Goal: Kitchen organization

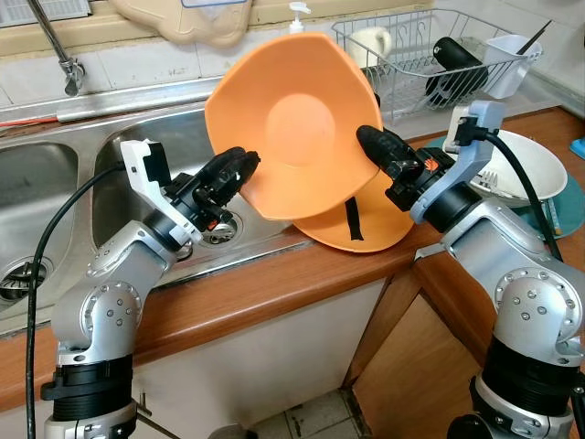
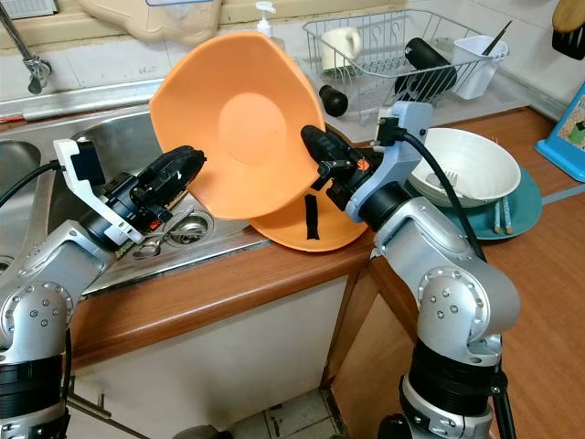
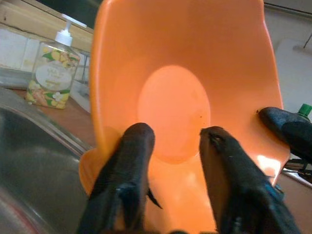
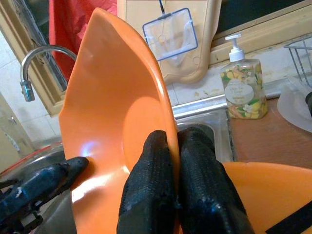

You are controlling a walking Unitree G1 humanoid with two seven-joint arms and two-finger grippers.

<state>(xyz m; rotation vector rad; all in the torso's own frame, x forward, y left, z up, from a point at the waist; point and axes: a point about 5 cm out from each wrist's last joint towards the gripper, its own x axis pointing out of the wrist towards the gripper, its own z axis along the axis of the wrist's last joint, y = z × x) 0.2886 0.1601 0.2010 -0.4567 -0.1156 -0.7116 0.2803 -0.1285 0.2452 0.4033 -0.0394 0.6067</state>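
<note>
Two orange bowls: upper bowl (image 1: 292,123) is tilted on edge above the sink (image 1: 55,183), lower bowl (image 1: 366,219) sits on the bench (image 1: 274,283), mostly hidden behind it. Right pincer (image 1: 370,142) is clamped on the upper bowl's rim. Left pincer (image 1: 239,163) is partly open, fingers near opposite rim, w/ both arms reaching fwd.

Head stereo pair looks forward and down over the counter edge. Both wrist cameras sit close, facing the tilted orange bowl (image 1: 292,123), which all views share.
</note>
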